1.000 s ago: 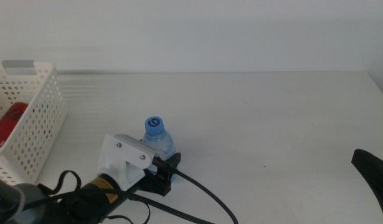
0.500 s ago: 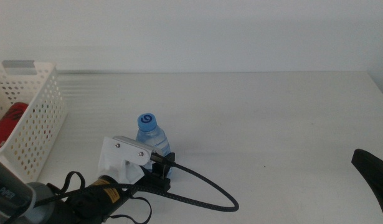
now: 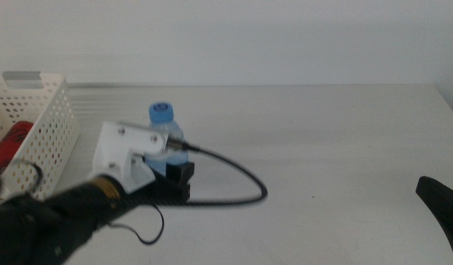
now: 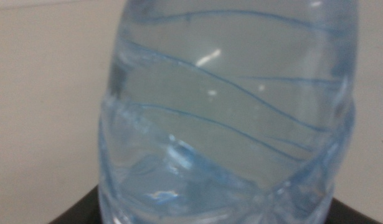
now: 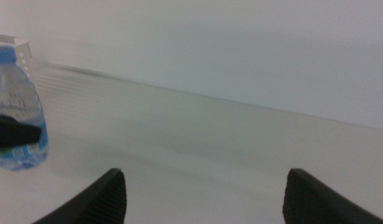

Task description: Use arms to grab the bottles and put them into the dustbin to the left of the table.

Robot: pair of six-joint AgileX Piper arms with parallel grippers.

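Note:
My left gripper (image 3: 174,171) is shut on the small clear water bottle (image 3: 166,131) with a blue cap and holds it upright over the white table (image 3: 322,132), right of the dustbin (image 3: 42,132). The bottle fills the left wrist view (image 4: 228,124). It also shows in the right wrist view (image 5: 17,106). A red cola can (image 3: 11,146) lies inside the dustbin. The yellow-liquid bottle is out of view. My right gripper (image 5: 207,199) is open and empty, raised at the table's right side (image 3: 441,207).
The left arm's black cable (image 3: 233,180) loops over the table to the right of the bottle. The dustbin's corner shows in the right wrist view (image 5: 14,45). A pale wall runs along the table's far edge.
My left gripper has lifted the water bottle a little. The right gripper has not moved.

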